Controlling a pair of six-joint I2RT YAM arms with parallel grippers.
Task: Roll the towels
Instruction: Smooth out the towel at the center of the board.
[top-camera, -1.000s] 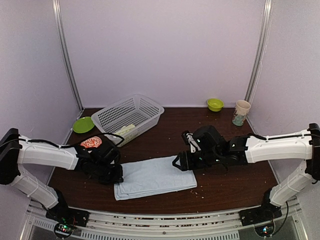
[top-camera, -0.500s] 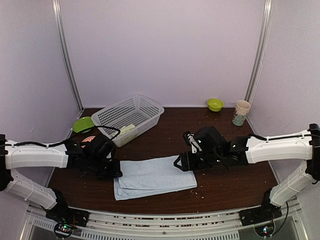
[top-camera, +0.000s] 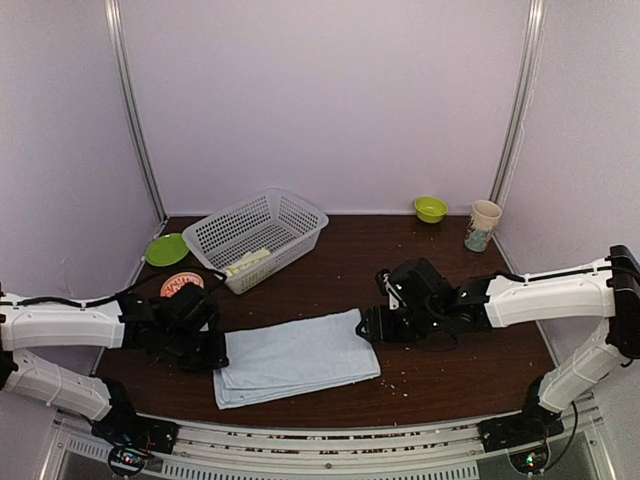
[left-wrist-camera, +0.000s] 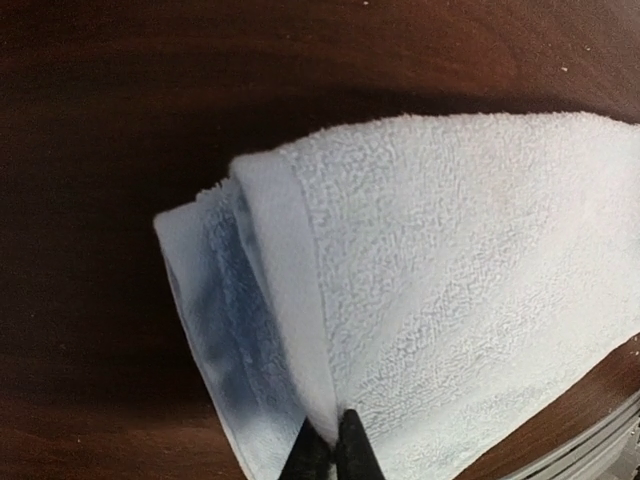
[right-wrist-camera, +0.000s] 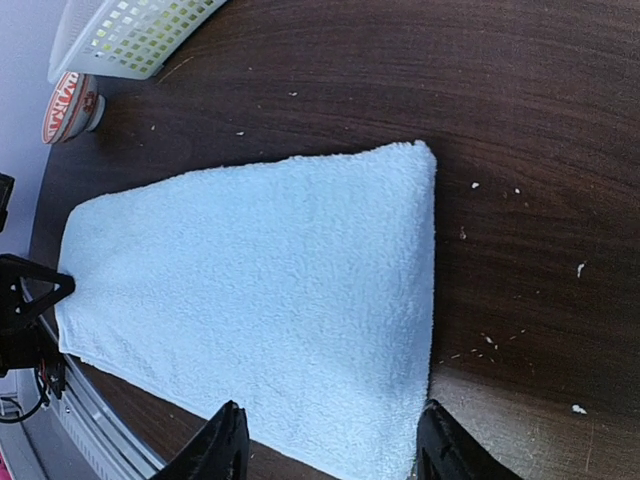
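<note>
Two end effectors meet the pale blue towel: the left end effector is pinched closed on its left hem, and the right end effector stands open, fingers astride its right end. It lies folded flat on the desk. Behind, the white mesh basket holds the lime-green towel; a green bowl and a cup stand far right.

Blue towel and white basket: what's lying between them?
Nothing but bare table and a few crumbs between the blue towel and white basket, clearest in the right wrist view; the red-patterned bowl sits aside.
</note>
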